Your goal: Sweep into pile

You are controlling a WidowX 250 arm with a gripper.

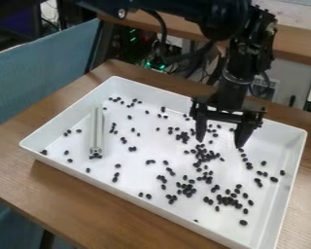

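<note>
Black robot arm (216,19) in from the top edge, gripper (219,144) hanging down, fingers (244,130) spread apart

My arm (213,22) runs off the top edge; the white tray's (126,194) near corner is cut off below.

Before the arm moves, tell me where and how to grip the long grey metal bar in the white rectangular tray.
Probably best at mid-length, from above, with the black two-finger hand closing across the two long sides of the long grey metal bar: it is straight and narrow, lying in the tray with its length running roughly toward the camera.
</note>
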